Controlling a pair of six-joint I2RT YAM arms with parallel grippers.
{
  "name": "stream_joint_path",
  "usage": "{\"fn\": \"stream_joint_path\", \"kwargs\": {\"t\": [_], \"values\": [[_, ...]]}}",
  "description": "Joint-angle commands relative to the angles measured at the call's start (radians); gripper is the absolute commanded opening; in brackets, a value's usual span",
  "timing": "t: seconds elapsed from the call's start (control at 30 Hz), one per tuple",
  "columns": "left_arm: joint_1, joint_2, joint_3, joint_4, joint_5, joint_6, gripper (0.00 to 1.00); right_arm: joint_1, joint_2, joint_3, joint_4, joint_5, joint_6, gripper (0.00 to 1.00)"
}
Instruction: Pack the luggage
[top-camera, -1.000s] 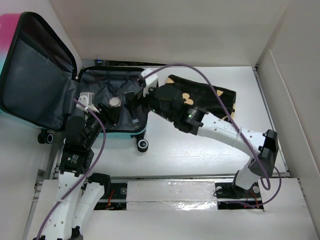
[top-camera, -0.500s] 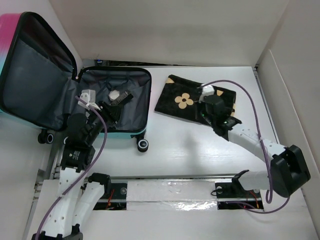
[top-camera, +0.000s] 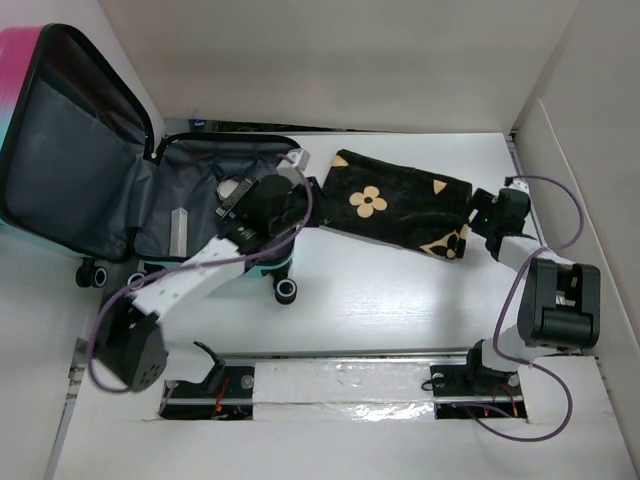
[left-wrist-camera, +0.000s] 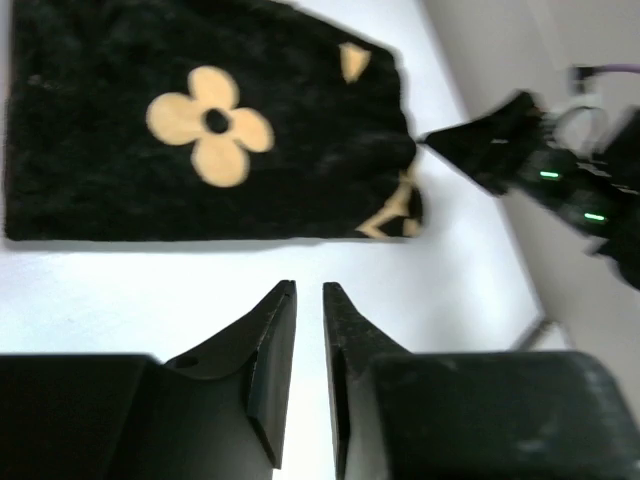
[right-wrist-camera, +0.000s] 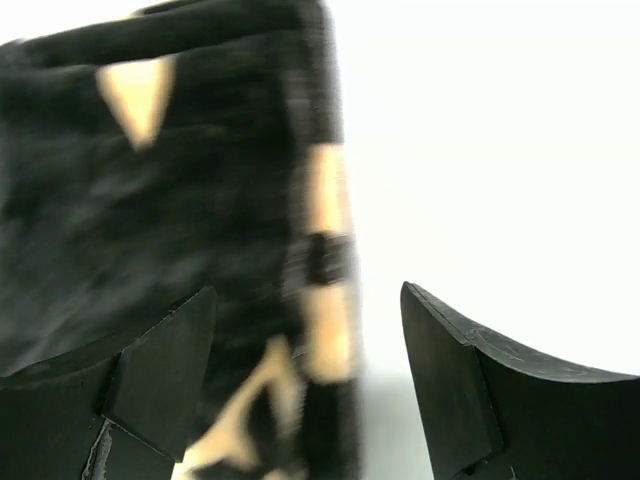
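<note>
Arms swung to flat black flowered fabric pouch (top-camera: 400, 205): ahead of left gripper (left-wrist-camera: 308, 288), fingers near-closed, and right gripper (right-wrist-camera: 306, 290), fingers spread. You pack it next.

- I work on a white tabletop (top-camera: 400, 300).
- A plain white wall (top-camera: 330, 60) stands at 12 o'clock, and a white side panel (top-camera: 590, 200) at 3.
- A shiny strip (top-camera: 340, 385) runs along 6 o'clock.

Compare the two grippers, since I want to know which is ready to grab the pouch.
The left gripper is nearly shut and empty; the right gripper is wide open. The left sits short of the black pouch, bare table between; the right straddles the pouch's edge. Both point at the pouch.
</note>
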Motion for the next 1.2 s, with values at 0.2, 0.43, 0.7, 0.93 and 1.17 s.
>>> {"fn": "stream_joint_path", "kwargs": {"t": [0.2,0.43,0.7,0.93,1.17], "values": [[-0.083,0.362,0.162,0.041,-0.259,-0.014,0.35,-0.113,0.142,-0.063,0.248,-0.411,0.155,0.73],[-0.092,0.394,0.143,0.06,-0.267,-0.008,0.62,-0.144,0.265,-0.08,0.407,-0.537,0.23,0.15],[-0.092,0.365,0.086,0.049,-0.314,0.007,0.65,-0.274,0.069,-0.198,0.383,-0.401,0.259,0.0],[-0.092,0.428,0.084,0.029,-0.377,-0.054,0.68,-0.313,-0.109,-0.341,0.357,-0.365,0.226,0.28],[-0.092,0.529,0.141,0.009,-0.415,-0.135,0.71,-0.334,-0.331,-0.325,0.21,-0.341,0.173,0.98]]}}
